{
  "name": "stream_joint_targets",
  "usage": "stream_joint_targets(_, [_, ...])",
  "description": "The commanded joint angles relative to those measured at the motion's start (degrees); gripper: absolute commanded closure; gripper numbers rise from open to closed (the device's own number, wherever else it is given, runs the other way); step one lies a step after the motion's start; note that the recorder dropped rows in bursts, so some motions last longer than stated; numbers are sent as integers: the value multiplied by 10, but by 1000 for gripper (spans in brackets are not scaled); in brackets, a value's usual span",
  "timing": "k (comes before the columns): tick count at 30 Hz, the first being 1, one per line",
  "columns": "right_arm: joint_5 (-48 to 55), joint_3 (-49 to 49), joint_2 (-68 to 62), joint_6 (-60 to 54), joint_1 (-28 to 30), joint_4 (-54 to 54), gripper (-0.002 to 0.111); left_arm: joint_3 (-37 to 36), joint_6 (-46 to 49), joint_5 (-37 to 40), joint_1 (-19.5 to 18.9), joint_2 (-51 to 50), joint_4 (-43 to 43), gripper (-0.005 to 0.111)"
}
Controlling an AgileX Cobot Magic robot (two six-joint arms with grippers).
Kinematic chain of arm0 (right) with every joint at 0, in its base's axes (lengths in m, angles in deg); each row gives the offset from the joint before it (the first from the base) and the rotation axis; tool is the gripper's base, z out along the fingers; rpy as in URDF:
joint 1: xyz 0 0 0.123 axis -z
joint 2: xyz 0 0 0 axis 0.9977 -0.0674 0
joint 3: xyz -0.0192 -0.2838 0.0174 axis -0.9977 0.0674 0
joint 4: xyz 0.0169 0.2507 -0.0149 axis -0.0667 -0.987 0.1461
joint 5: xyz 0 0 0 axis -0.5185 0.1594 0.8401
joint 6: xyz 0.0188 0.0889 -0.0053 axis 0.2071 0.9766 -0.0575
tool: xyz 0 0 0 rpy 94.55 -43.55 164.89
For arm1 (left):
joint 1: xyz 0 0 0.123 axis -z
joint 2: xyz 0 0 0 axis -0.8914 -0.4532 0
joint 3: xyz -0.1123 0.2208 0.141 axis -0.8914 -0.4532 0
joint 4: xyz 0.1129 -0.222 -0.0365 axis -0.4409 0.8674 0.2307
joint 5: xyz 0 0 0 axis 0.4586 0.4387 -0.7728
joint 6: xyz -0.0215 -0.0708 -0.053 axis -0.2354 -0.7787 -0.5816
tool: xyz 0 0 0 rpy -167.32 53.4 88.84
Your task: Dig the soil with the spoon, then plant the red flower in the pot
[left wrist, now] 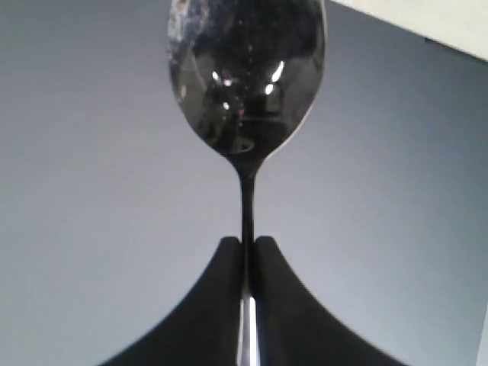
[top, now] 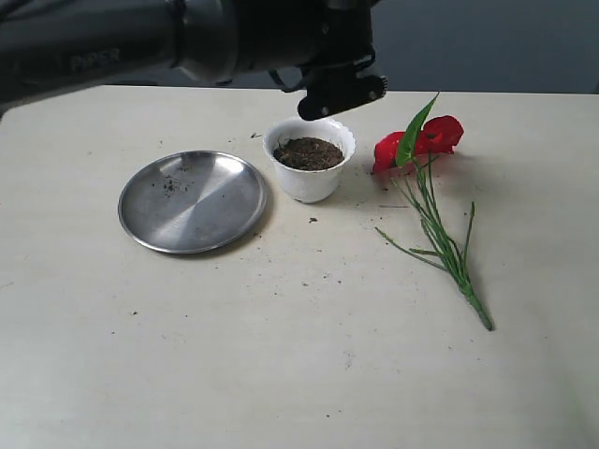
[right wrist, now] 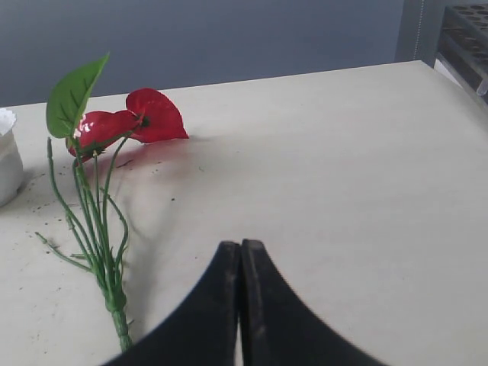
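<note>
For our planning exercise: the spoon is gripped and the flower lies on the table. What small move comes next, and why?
Probably lower the left pincer until the spoon meets the soil: the pot looks full, with no hole for the flower yet.

Steel plate (top: 192,201) on pale table (top: 281,355)

The left arm (top: 112,47) reaches in from ten o'clock, its wrist (top: 323,37) ending at twelve; the left fingers (left wrist: 221,290) pinch the spoon (left wrist: 248,84) by its handle. The right fingers (right wrist: 267,305) press together, empty.
</note>
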Motion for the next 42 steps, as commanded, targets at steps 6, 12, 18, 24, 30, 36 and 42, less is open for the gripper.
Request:
stream_joint_targets(6, [-8,1,2,-1,2,1,108,-45,-74,30,7,-40,-235,106])
stream_joint_targets(12, [-8,1,2,-1,2,1,108,-46,-136,29,7,-65,-248,106])
stream_joint_targets(18, [-8,1,2,-1,2,1,108,-51,-196,33,7,-91,-270,106])
stream_joint_targets(24, [-7,1,2,-1,2,1,108,-80,-211,35,6,-113,-334,106])
stream_joint_targets(30, [-7,1,2,-1,2,1,108,-100,-248,23,-4,-116,-334,106])
stream_joint_targets(36, [-7,1,2,-1,2,1,108,-100,-250,6,-15,-116,-334,106])
stream_joint_targets(42, [-8,1,2,-1,2,1,108,-100,-250,-27,-16,-116,-334,106])
